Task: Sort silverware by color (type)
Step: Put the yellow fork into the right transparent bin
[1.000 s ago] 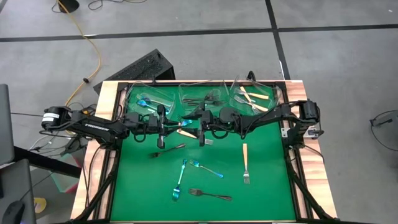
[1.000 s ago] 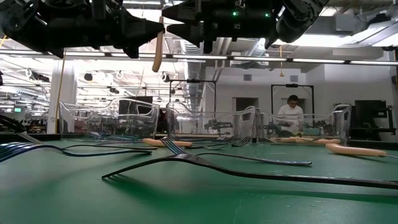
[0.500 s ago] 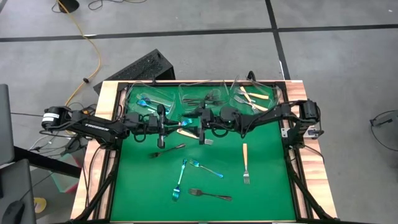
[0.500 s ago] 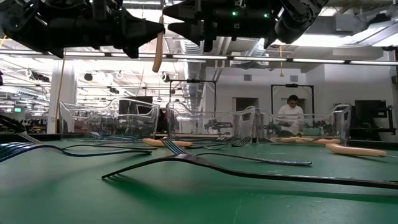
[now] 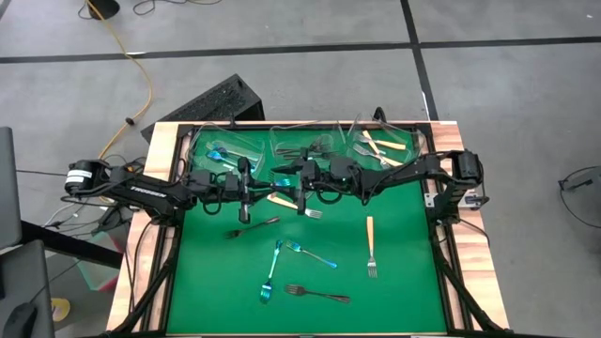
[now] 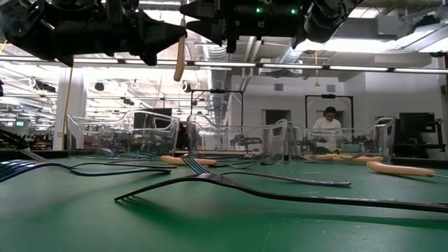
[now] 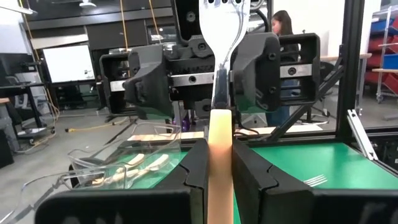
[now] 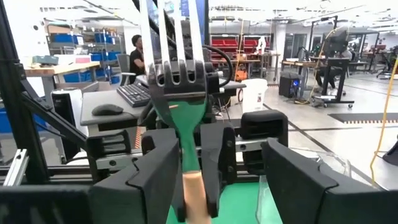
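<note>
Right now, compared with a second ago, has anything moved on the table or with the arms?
The right hand has risen slightly, carrying nothing. In the low view it also sits a touch higher. Nothing was picked up or let go. The left hand keeps hold of a cream-handled fork, and the loose forks on the green mat lie where they were.

The floor [image 5: 310, 84] was grey concrete, crossed by dark lines, and a yellow cable [image 5: 141, 70] lay on it. Behind the bench, a person [image 6: 327, 129] sat in a bright white room with ceiling lights [image 6: 364, 43].
</note>
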Action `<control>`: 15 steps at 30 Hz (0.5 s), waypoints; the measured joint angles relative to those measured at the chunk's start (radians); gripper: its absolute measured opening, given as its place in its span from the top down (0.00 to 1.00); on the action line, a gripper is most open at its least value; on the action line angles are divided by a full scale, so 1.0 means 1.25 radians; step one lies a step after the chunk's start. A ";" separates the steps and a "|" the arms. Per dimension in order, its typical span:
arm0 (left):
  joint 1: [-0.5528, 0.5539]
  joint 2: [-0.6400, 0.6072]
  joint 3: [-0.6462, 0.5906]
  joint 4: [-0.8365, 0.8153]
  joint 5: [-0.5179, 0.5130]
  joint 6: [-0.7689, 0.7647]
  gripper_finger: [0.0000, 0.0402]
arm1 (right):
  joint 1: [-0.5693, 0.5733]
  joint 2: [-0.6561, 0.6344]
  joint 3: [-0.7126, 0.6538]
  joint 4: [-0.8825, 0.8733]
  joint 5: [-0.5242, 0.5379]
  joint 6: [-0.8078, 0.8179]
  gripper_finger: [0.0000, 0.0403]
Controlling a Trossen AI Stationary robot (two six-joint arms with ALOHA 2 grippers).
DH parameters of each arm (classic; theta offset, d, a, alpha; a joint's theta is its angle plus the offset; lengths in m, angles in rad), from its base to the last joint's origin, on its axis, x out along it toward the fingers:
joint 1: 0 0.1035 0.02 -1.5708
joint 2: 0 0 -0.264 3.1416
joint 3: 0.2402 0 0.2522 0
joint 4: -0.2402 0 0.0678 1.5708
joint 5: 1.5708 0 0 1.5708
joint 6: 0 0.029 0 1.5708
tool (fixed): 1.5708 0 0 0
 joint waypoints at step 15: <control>0.000 0.000 0.000 0.005 0.000 0.001 0.94 | -0.002 0.000 0.000 0.000 0.000 0.007 0.53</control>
